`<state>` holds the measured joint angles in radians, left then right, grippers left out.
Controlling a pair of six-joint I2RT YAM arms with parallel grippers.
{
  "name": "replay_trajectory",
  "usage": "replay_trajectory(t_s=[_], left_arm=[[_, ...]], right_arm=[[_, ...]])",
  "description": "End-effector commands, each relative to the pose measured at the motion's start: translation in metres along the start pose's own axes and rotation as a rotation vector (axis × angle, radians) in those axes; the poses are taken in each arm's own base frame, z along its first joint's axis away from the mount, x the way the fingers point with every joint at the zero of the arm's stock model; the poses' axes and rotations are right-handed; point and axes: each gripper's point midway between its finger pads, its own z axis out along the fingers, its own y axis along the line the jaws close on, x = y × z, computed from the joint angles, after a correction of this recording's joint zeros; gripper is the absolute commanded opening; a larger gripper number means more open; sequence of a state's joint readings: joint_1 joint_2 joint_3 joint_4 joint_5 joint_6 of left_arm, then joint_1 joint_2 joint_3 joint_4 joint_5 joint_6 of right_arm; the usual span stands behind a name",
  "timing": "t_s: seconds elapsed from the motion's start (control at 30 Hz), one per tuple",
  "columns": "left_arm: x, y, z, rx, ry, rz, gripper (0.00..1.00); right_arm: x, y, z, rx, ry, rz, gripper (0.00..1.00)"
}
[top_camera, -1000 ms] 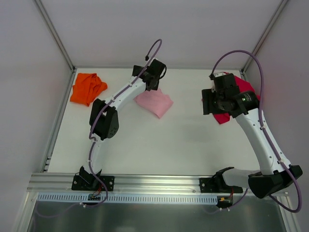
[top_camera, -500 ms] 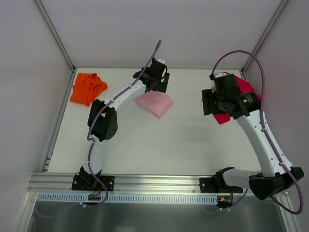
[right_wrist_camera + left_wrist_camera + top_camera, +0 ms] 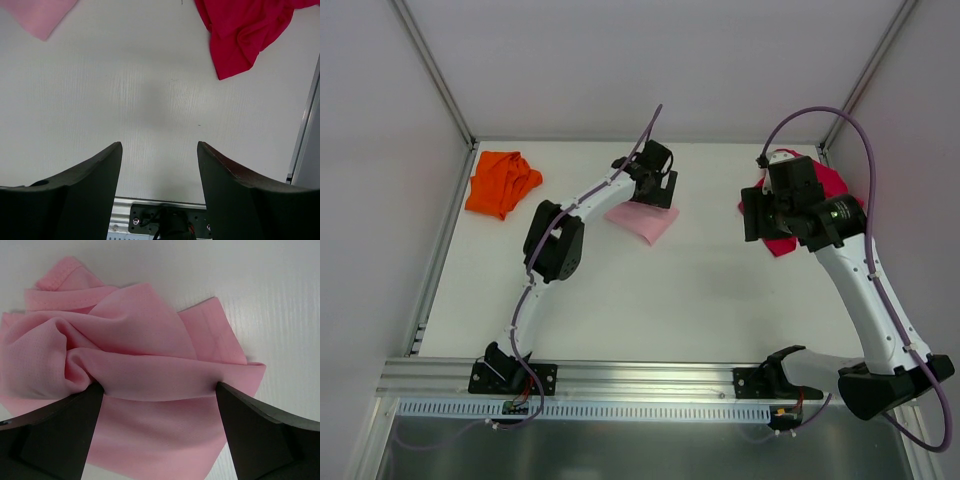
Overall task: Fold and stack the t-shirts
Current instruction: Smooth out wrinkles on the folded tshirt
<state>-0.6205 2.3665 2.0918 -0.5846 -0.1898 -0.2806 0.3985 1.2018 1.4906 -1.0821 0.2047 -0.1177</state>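
The light pink t-shirt point(image 3: 648, 220) lies crumpled at the back middle of the table. My left gripper point(image 3: 658, 190) is over its far edge. In the left wrist view the pink t-shirt point(image 3: 140, 340) fills much of the frame, and my left gripper point(image 3: 159, 387) is open wide with a fold of it between the fingers point(image 3: 55, 435). The crimson red t-shirt point(image 3: 825, 180) lies bunched at the back right, partly hidden by my right arm. My right gripper point(image 3: 754, 215) is open and empty above bare table point(image 3: 159, 145), with the red t-shirt point(image 3: 245, 30) ahead. The bright orange t-shirt point(image 3: 500, 182) lies bunched at the back left.
White walls with metal posts close in the table at the back and both sides. An aluminium rail point(image 3: 650, 375) with the arm bases runs along the near edge. A corner of the pink t-shirt point(image 3: 40, 15) shows in the right wrist view.
My left gripper has moved to the right and down onto the pink t-shirt, and its elbow has swung right. My right arm has shifted only slightly.
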Motion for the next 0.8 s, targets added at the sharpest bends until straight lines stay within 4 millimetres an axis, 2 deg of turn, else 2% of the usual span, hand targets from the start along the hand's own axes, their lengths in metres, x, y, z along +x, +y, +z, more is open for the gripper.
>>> replay_trajectory(t_s=[0.0, 0.17, 0.33, 0.43, 0.47, 0.5, 0.53, 0.6, 0.63, 0.7, 0.73, 0.77], left_arm=[[0.0, -0.004, 0.0, 0.023, 0.032, -0.033, 0.98], [0.017, -0.002, 0.008, 0.021, 0.08, -0.028, 0.98], [0.027, -0.017, 0.011, 0.109, 0.116, -0.006, 0.97], [0.043, -0.023, 0.007, 0.136, 0.181, 0.0, 0.94], [0.058, -0.019, 0.007, 0.114, 0.219, -0.004, 0.93], [0.059, -0.015, 0.0, 0.082, 0.216, -0.005, 0.93], [0.079, -0.013, -0.002, 0.061, 0.258, 0.002, 0.93], [0.085, -0.004, -0.015, 0.003, 0.261, -0.014, 0.94], [0.103, 0.003, -0.017, -0.025, 0.3, -0.009, 0.94], [0.112, 0.007, -0.028, -0.042, 0.321, -0.038, 0.94], [0.125, 0.012, -0.03, -0.065, 0.351, -0.051, 0.93], [0.131, 0.014, -0.033, -0.081, 0.364, -0.049, 0.93]], right_arm=[[-0.004, -0.003, -0.014, -0.001, -0.038, -0.019, 0.66], [-0.008, -0.002, -0.02, -0.016, -0.055, -0.027, 0.66], [-0.008, 0.0, -0.019, -0.024, -0.051, -0.034, 0.66], [-0.011, -0.003, -0.021, -0.011, -0.065, -0.04, 0.66], [-0.012, -0.004, -0.022, -0.006, -0.071, -0.042, 0.66], [-0.014, -0.006, -0.024, 0.004, -0.079, -0.043, 0.66], [-0.015, -0.007, -0.025, 0.01, -0.083, -0.044, 0.66], [-0.018, -0.009, -0.027, 0.02, -0.094, -0.042, 0.66], [-0.019, -0.01, -0.029, 0.021, -0.1, -0.04, 0.66], [-0.021, -0.01, -0.029, 0.021, -0.104, -0.038, 0.66], [-0.022, -0.009, -0.029, 0.018, -0.11, -0.036, 0.66], [-0.022, -0.008, -0.027, 0.017, -0.105, -0.038, 0.66]])
